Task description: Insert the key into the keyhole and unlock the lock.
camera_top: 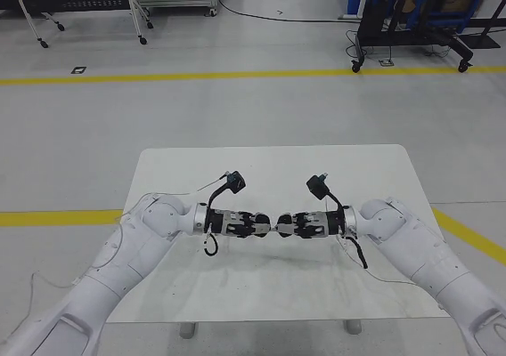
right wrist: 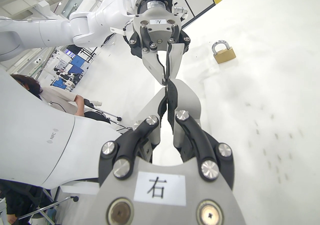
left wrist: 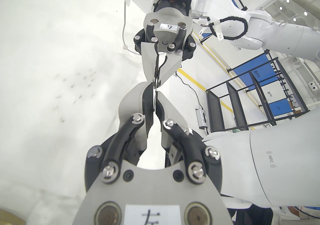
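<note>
White table (camera_top: 369,169) — two arms meet tip to tip above its middle. Left gripper (left wrist: 153,94) and right gripper (right wrist: 167,89), fingers pressed together, each pinch the key (left wrist: 156,86) between them. Brass lock (right wrist: 224,52) — lying on the table, apart from both.

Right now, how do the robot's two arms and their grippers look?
The left arm and right arm are white shells. The left gripper and right gripper look alike: grey metal palm, black links with silver screws, two pale grey fingers lined with black ribbed pads, and a white label with one black character. A black cable loop hangs by each wrist.
</note>
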### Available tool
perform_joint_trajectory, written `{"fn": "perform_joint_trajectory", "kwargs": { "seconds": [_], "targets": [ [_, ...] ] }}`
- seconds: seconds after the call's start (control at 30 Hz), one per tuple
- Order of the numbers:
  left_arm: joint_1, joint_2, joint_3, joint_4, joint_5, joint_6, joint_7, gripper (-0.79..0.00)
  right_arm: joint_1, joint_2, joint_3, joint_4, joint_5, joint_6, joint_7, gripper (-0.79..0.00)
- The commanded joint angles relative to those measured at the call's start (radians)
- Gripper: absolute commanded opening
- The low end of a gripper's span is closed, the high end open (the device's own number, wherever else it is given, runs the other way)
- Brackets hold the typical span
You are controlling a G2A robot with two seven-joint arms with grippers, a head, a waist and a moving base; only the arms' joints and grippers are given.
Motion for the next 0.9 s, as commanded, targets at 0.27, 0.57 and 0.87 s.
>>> {"fn": "perform_joint_trajectory", "kwargs": {
  "seconds": [0.27,0.57,0.87],
  "targets": [
    [-0.004,0.004,-0.04,0.024,0.002,0.038,0.087,0.0,0.017,0.02,-0.013,0.029,0.068,-0.009,-0.009,-0.785],
    [0.062,0.064,-0.224,-0.089,0.254,0.052,0.269,0.0,-0.063,0.063,0.135,0.036,0.163,-0.009,-0.011,-0.785],
    [0.443,0.162,-0.442,-0.535,1.108,0.445,0.357,0.0,-0.063,0.063,0.135,0.036,0.163,-0.009,-0.011,-0.785]
  ]
}}
